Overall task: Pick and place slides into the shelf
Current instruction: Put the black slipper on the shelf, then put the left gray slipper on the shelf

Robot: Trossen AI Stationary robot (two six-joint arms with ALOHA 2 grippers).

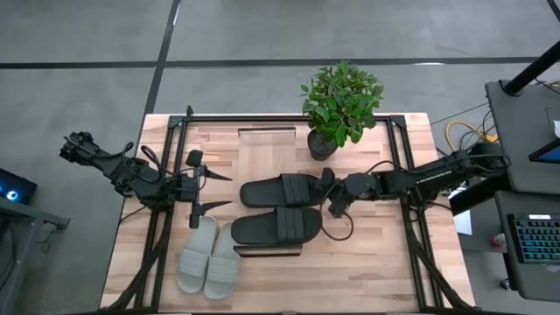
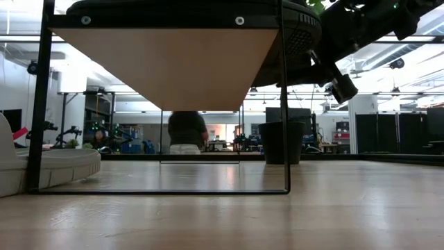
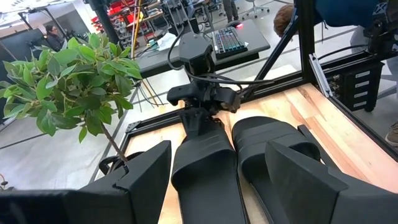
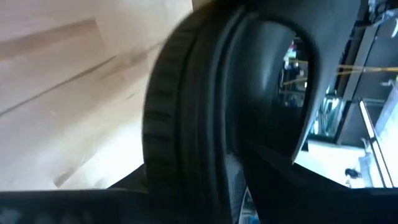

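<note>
Black slides (image 1: pixel 282 207) lie side by side on the shelf (image 1: pixel 267 133), the right gripper (image 1: pixel 331 194) clamped on the far one's end, while the left gripper (image 1: pixel 210 191), jaws apart, waits beside the grey pair (image 1: pixel 208 257).

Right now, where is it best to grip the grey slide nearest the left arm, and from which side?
Probably take the grey slide by its wide strap, coming straight down: the strap arches above the sole, and the open left end effector waits just beyond its heel.
</note>
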